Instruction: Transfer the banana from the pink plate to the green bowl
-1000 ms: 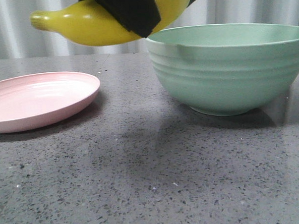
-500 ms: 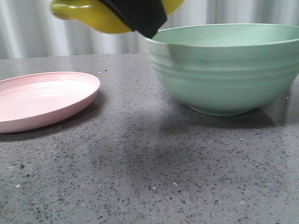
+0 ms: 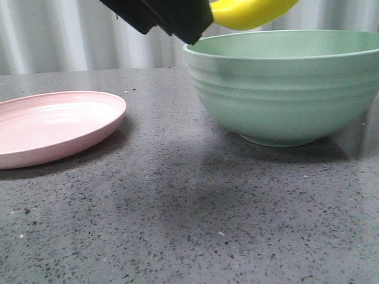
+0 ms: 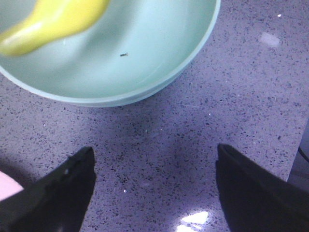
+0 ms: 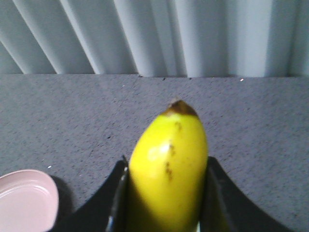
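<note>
My right gripper (image 3: 193,19) is shut on the yellow banana (image 3: 259,5) and holds it in the air at the top of the front view. The fruit sticks out to the right above the near-left rim of the green bowl (image 3: 288,93). In the right wrist view the banana (image 5: 169,159) sits clamped between the black fingers of the right gripper (image 5: 166,162), dark tip pointing away. The pink plate (image 3: 50,126) lies bare to the left. My left gripper (image 4: 154,150) hangs open over the grey table beside the bowl (image 4: 145,58), and the banana (image 4: 53,21) shows above the bowl's inside.
The speckled grey stone table (image 3: 181,230) stretches in front of the plate and the bowl. A pale pleated curtain (image 3: 46,35) closes off the back. A gap of table separates the plate from the bowl.
The right gripper has carried the banana up and to the right, from above the gap between plate and bowl to above the bowl's rim. Plate and bowl have not moved.
</note>
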`<act>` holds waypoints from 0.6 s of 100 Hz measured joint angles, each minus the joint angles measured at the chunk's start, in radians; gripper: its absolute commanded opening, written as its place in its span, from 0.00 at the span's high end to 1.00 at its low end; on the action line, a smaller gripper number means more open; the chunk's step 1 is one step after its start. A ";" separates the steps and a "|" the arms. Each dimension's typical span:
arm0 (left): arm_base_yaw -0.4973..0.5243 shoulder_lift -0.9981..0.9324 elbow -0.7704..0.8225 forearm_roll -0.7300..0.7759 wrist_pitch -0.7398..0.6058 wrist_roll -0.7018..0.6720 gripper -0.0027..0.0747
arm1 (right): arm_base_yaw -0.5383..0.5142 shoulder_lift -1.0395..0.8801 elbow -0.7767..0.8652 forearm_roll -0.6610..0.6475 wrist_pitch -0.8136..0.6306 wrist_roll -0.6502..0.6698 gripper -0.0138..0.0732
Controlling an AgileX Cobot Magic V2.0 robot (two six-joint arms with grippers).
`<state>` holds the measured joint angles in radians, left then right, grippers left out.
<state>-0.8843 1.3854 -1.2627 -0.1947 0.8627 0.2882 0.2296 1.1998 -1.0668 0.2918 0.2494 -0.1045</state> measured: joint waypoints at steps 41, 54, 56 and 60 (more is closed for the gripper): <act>0.000 -0.002 0.000 -0.004 0.000 -0.006 0.35 | -0.014 0.065 0.000 -0.094 0.089 0.000 0.48; 0.000 -0.002 0.000 -0.006 -0.006 -0.006 0.35 | -0.014 0.072 0.000 -0.098 0.090 0.000 0.48; 0.000 -0.002 0.000 -0.006 -0.006 -0.006 0.35 | -0.014 0.072 0.000 -0.098 0.090 0.000 0.48; 0.000 -0.002 0.000 -0.006 -0.006 -0.006 0.35 | -0.014 0.072 0.000 -0.098 0.090 0.000 0.48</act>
<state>-0.8843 1.3838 -1.2627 -0.2006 0.8566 0.2823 0.2154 1.2717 -1.0668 0.1938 0.3399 -0.1045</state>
